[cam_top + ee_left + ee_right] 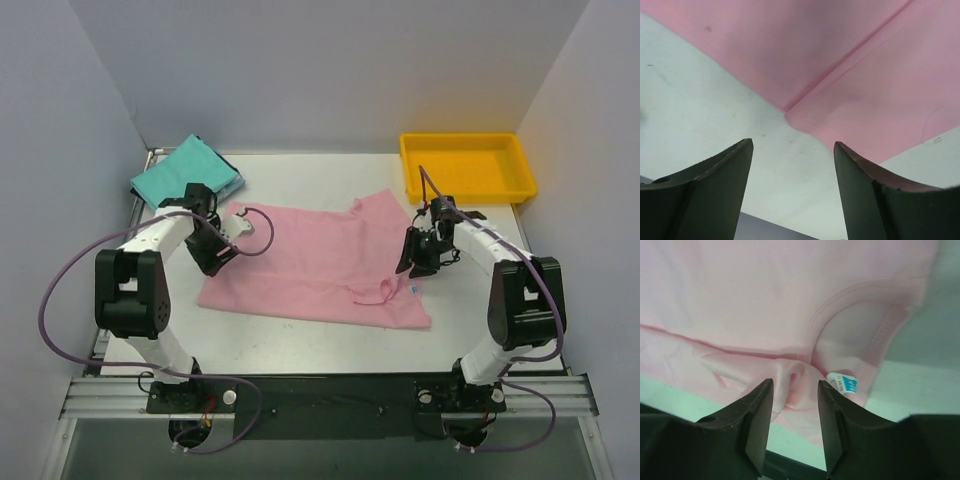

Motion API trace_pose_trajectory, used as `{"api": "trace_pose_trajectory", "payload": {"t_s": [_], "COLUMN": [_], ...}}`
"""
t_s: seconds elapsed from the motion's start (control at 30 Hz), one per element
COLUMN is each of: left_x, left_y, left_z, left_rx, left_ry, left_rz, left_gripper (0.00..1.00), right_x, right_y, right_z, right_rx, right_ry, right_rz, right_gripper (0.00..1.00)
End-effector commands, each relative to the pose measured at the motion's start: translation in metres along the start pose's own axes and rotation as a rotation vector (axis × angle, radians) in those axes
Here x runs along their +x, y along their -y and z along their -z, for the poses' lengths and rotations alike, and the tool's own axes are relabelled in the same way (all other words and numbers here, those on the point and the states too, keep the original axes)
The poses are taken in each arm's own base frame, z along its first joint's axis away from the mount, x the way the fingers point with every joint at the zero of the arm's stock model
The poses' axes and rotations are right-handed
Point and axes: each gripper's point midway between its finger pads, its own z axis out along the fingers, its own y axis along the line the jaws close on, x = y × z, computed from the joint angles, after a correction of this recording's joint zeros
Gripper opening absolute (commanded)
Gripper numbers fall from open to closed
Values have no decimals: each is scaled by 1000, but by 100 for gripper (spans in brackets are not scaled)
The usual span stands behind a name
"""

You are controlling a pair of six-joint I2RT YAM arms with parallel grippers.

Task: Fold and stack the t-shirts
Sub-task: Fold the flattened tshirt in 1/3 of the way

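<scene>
The light pink t-shirt lies spread flat mid-table, its collar and blue label toward the near right. My left gripper is open at the shirt's left edge. In the left wrist view it hangs over bare table just short of the pink hem. My right gripper is open at the shirt's right side. In the right wrist view it straddles a raised fold of pink cloth beside the collar and label. The teal-green shirt lies folded at the back left, on a blue edge.
A yellow plastic tray stands at the back right corner. White walls close the back and sides. A purple cable loops off the left arm and another runs along the right arm.
</scene>
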Motion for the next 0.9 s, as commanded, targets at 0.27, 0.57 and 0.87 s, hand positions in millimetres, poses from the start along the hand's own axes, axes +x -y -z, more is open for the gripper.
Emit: {"api": "trace_pose_trajectory", "payload": {"t_s": [0.27,0.57,0.87], "left_x": [-55,-23,-4], "left_y": [-24,18,13], "left_z": [56,-7,-38], "left_rx": [-66,31,23], "left_ry": [180,35,-54], "left_rz": [154,147,206], "left_gripper": [45,17,15], "right_x": [-28,-6,31], "right_y": [-25,-77,1], "right_z": [59,-5,-4], "right_rx": [96,-51,194], "right_ry": [256,80,66], "right_rz": [248,277,119], "right_gripper": [33,0,0]}}
